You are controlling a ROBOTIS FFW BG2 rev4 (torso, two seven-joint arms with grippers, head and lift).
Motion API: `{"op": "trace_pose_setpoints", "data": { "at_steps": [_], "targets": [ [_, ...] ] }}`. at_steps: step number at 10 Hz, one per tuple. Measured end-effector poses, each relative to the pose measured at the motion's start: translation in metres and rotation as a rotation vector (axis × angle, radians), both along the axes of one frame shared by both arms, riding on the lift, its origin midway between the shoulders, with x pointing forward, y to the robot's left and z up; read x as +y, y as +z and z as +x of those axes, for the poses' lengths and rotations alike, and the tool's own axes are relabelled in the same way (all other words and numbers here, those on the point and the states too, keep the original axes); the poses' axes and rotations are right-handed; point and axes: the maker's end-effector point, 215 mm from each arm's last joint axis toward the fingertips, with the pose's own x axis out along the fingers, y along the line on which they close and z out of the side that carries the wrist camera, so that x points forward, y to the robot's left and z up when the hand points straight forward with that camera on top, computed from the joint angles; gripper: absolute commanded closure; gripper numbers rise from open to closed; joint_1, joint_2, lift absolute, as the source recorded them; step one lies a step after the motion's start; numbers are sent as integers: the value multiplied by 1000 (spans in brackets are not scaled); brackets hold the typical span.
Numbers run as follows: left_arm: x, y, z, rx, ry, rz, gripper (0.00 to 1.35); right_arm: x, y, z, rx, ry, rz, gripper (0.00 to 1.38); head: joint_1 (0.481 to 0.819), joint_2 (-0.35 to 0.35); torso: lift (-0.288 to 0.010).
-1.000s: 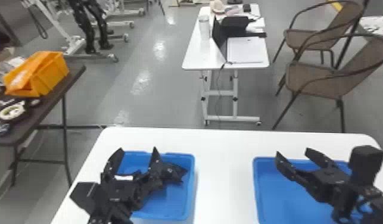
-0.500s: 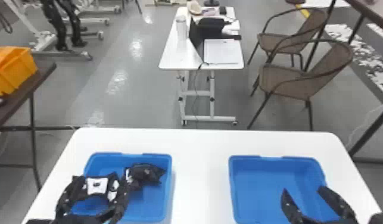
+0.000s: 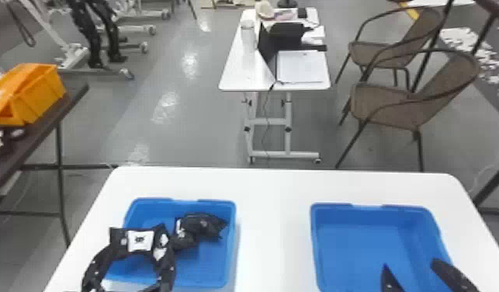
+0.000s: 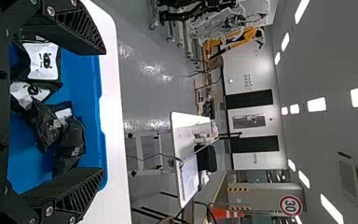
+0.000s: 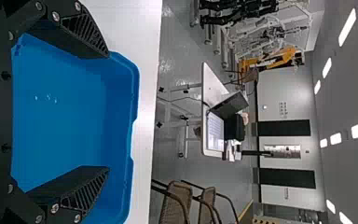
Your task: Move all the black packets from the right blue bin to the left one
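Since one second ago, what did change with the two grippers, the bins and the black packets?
Both the right gripper and the left gripper have drawn back toward the robot, and the head camera has turned to its right. The jaws were already open and remain so. The left bin, the packets seen in it and the right bin stayed on the table.

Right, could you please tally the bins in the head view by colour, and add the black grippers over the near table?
Blue bins: 2 (left bin, right bin)
Orange bins: 1 (orange bin, on the dark table at left)
Black grippers: 2 (left gripper, right gripper)
Total: 5
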Motion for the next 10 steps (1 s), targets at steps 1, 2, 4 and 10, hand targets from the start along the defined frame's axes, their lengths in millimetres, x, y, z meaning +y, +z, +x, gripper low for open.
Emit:
{"op": "trace_pose_setpoints", "data": {
  "at_steps": [1,2,4,10],
  "targets": [
    [-3,0,2,0,-3,-4,142,2,-1,1,1,9,2,174,695,102,0],
    [-5,-2,3,5,-3,-14,142,2,-1,2,3,11,1,174,695,98,0],
    [-4,-4,5,12,0,-21,139,6,-1,2,3,33,-1,174,695,101,0],
    [-3,-3,8,13,-1,-8,136,5,0,3,0,45,-19,177,695,102,0]
  ]
}}
